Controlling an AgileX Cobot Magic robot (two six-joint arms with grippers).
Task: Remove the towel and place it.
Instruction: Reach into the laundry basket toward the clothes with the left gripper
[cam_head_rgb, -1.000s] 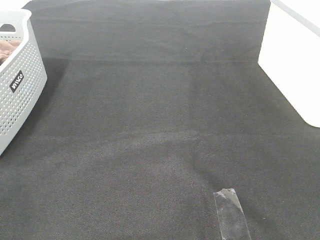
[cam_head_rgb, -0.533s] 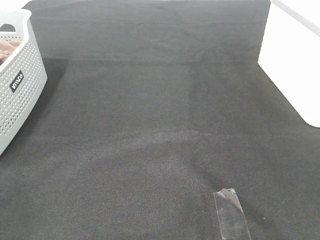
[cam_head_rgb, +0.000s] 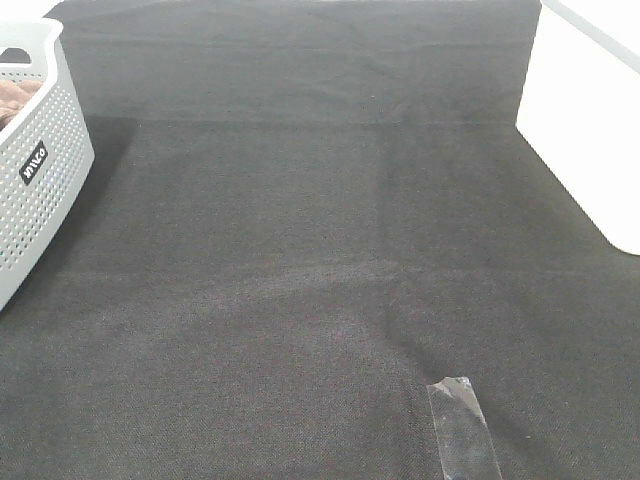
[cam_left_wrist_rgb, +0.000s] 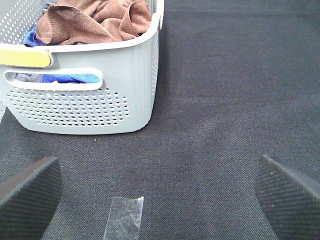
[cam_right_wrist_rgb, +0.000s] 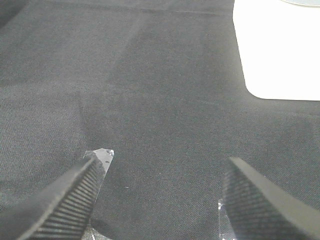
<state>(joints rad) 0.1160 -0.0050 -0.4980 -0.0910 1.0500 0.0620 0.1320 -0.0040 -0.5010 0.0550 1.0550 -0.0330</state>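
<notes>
The surface is a dark mat (cam_head_rgb: 320, 250). A grey basket (cam_left_wrist_rgb: 90, 100) stands on it, and the brown towel (cam_left_wrist_rgb: 95, 20) lies crumpled inside the basket. The left gripper (cam_left_wrist_rgb: 160, 195) is near the basket's handle side, jaws spread wide, holding nothing. The right gripper (cam_right_wrist_rgb: 162, 200), well apart from the basket, is also spread and empty.

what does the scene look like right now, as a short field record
towel: brown, bunched inside the basket, not yet removed
also in basket: blue cloth
left gripper: open, empty, facing the basket
right gripper: open, empty, over the dark mat
tape strip: flat on the mat
</notes>
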